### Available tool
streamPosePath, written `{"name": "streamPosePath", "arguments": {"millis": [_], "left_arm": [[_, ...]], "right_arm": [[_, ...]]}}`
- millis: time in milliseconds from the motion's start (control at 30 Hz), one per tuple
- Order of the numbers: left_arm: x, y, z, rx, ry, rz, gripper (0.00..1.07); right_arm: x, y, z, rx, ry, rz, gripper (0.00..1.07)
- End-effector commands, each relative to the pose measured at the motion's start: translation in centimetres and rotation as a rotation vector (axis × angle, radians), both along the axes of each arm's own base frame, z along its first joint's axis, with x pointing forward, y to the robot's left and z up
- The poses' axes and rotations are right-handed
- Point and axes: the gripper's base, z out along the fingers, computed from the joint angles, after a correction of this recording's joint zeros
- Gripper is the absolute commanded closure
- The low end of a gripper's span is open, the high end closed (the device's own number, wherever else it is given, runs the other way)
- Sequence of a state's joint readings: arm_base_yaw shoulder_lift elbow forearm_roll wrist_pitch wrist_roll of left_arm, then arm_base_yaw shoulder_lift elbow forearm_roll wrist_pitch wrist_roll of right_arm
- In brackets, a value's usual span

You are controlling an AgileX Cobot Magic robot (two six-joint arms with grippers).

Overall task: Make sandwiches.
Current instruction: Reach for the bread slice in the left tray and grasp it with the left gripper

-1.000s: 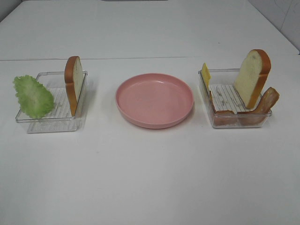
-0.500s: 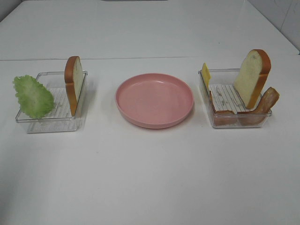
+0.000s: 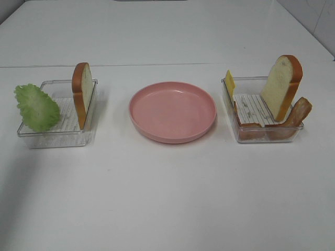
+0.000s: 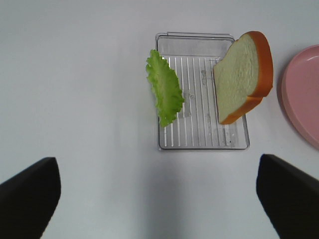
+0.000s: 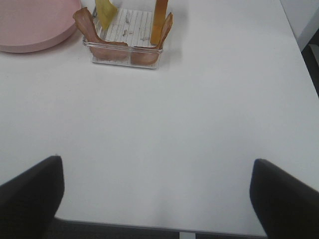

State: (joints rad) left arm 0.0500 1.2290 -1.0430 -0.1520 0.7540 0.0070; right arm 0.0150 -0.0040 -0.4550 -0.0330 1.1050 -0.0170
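Observation:
The sandwiches are not stacked; their parts lie apart. A green lettuce leaf and a bread slice stand on edge in the left clear tray. The right clear tray holds a yellow cheese slice, a leaning bread slice and bacon strips. My left gripper hangs open above the table, short of the left tray. Well back from the right tray, my right gripper is open too. Neither gripper shows in the high view.
A pink plate with nothing on it sits between the two trays. The white table's near edge shows below my right gripper, and its right edge runs well away from the right tray's side.
No object has moved. Only the shading on the table near the left tray has shifted slightly.

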Motion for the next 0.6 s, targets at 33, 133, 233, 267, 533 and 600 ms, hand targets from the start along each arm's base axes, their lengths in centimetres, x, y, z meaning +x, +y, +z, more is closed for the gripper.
{"name": "streamPosePath", "arguments": {"millis": [33, 133, 233, 267, 533, 600], "left_arm": [[2.4, -0.9, -0.4, -0.021, 0.035, -0.027, 0.07], [4.6, -2.0, -1.1, -0.018, 0.079, -0.068, 0.07], [7.0, -3.8, -1.9, -0.03, 0.141, -0.097, 0.07], [7.0, -3.8, -1.9, -0.03, 0.141, -0.097, 0.07], [11.2, -6.9, -3.6, 0.007, 0.257, -0.079, 0.07], [12.7, -8.4, -4.3, 0.016, 0.279, -0.08, 0.07]], "right_arm": [[-0.4, 0.0, 0.0, -0.005, -0.038, 0.001, 0.09], [-0.4, 0.0, 0.0, -0.005, -0.038, 0.001, 0.09], [-0.4, 0.0, 0.0, -0.005, -0.038, 0.001, 0.09], [-0.4, 0.0, 0.0, -0.005, -0.038, 0.001, 0.09], [-0.4, 0.0, 0.0, -0.005, -0.038, 0.001, 0.09], [-0.4, 0.0, 0.0, -0.005, -0.038, 0.001, 0.09]]}}
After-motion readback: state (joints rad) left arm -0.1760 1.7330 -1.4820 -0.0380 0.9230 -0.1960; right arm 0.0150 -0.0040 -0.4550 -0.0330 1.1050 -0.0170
